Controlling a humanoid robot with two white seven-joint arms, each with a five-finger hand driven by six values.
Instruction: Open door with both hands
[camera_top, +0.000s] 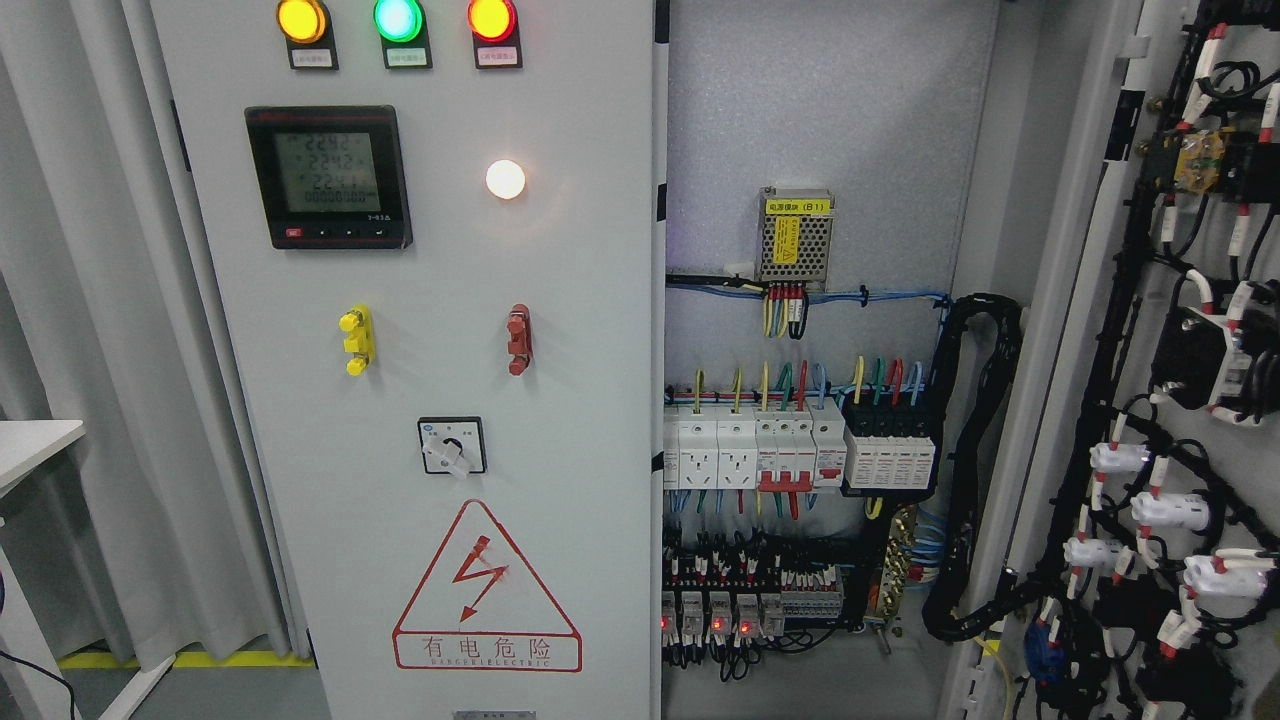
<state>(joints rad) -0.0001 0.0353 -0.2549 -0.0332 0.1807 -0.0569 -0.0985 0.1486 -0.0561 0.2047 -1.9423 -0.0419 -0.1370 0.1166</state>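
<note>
At the cabinet front: a two-door electrical cabinet fills the head view.
Right door (1150, 400): swung wide open at the picture's right, its wired inner face and black cable loom (975, 470) showing.
Interior: power supply (795, 238) and breaker row (790, 452) exposed.
Left door (430, 400): shut, carrying the meter (328, 177), indicator lamps (398, 20) and warning triangle (487, 590).
Robot hands: neither is in view, so their state cannot be told.
Progress: judged about half done; the right door is already open.
</note>
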